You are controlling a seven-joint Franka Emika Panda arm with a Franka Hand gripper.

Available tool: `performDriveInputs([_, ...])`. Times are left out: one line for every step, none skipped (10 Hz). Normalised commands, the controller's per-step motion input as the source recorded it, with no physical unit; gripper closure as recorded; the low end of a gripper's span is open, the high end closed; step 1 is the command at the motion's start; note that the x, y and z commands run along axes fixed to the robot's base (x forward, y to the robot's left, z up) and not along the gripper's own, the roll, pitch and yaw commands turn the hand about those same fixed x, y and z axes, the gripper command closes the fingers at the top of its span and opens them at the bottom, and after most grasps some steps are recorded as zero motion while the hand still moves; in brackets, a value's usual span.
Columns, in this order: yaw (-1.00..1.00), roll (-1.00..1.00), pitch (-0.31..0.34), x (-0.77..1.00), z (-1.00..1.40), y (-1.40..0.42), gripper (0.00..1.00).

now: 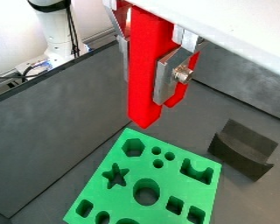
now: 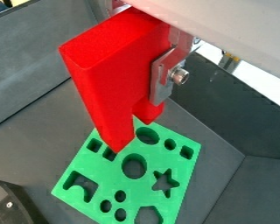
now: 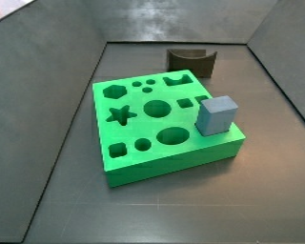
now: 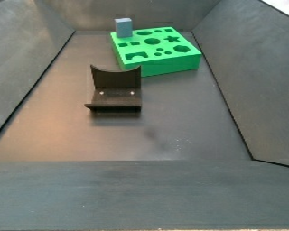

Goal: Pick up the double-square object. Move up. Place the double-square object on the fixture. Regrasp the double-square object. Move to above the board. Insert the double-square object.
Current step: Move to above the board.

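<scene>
Green is the big thing here: one board (image 3: pixel 168 152), a thick square slab lying flat on the dark floor (image 4: pixel 172 117), and it's the largest piece in the bin. Its top face has a bunch of cut-outs, including one star, one hexagon, a couple of large round holes, a few small round ones and some squares. In a side view the board (image 4: pixel 172 56) sits at the far end of the bin.

Next down in size is one fixture (image 4: pixel 113 90), a dark bracket with a curved notch, standing on the floor nearer than the board and apart from it. In a side view it's (image 3: pixel 191 61) just past the board's far edge.

Then one grey-blue cube (image 3: pixel 217 116), standing on the board's top near its right edge; it's also visible on the far left corner (image 4: pixel 123 26).

Last: one double-square object (image 1: pixel 146 70), a bright red block. The gripper (image 1: pixel 160 74) is clamped on it, silver fingers (image 1: pixel 170 77) pressed against its side, holding it upright in the air above the board (image 1: pixel 154 179). Both wrist views show it off the slab, lower end (image 2: pixel 115 122) hanging over the holes. Neither side view shows the gripper or the red block at all.
</scene>
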Motion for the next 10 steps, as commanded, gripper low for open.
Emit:
performDriveInputs([0.00, -0.16, -0.214, -0.17, 0.00, 0.09, 1.00])
performDriveInputs([0.00, -0.16, -0.214, -0.17, 0.00, 0.09, 1.00])
performDriveInputs([0.00, -0.16, -0.214, -0.17, 0.00, 0.09, 1.00])
performDriveInputs([0.00, -0.16, -0.214, -0.17, 0.00, 0.09, 1.00])
performDriveInputs([0.00, -0.16, -0.214, -0.17, 0.00, 0.09, 1.00])
performDriveInputs([0.00, -0.16, -0.214, -0.17, 0.00, 0.09, 1.00])
performDriveInputs([0.00, -0.16, -0.214, -0.17, 0.00, 0.09, 1.00])
performDriveInputs([0.00, -0.16, -0.214, -0.17, 0.00, 0.09, 1.00])
performDriveInputs([0.00, -0.16, -0.214, -0.17, 0.00, 0.09, 1.00])
performDriveInputs([0.00, -0.16, -0.214, -0.17, 0.00, 0.09, 1.00])
